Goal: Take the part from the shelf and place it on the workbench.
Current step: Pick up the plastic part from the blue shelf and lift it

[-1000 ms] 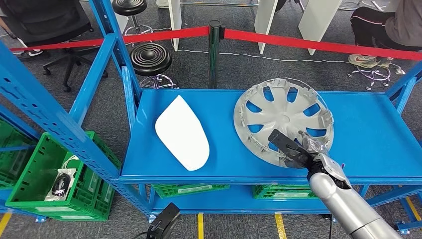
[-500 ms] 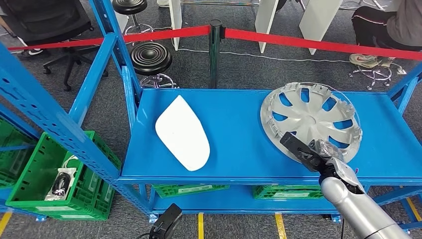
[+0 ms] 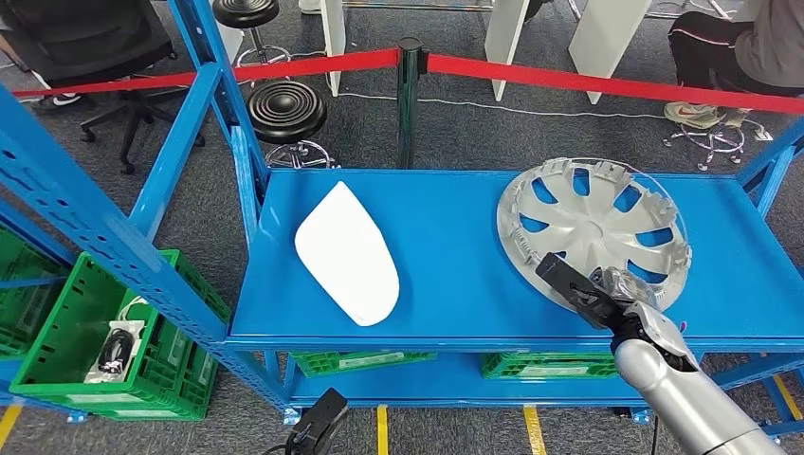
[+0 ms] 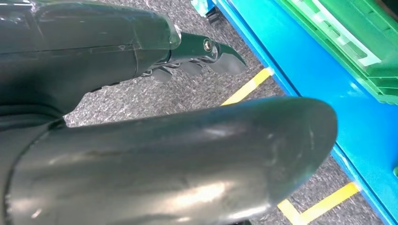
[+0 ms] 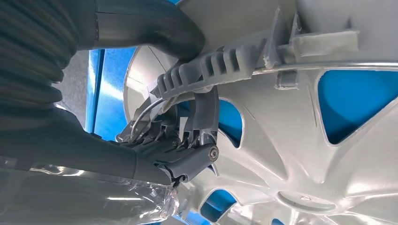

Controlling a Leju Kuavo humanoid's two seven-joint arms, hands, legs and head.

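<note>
While our right hand (image 3: 607, 296) grips the near rim of the wheel cover (image 3: 593, 230), thumb over the edge and fingers (image 5: 202, 122) hooked through a slot, the cover lies at the right of the frame on the blue shelf (image 3: 446, 237). Left of it, at mid-frame, rests a white panel (image 3: 346, 253). Our left hand (image 4: 206, 51) hangs low by the floor, fingers nearly straight and holding nothing. We judge the grasp made; lifting off and carrying to the workbench remain.
</note>
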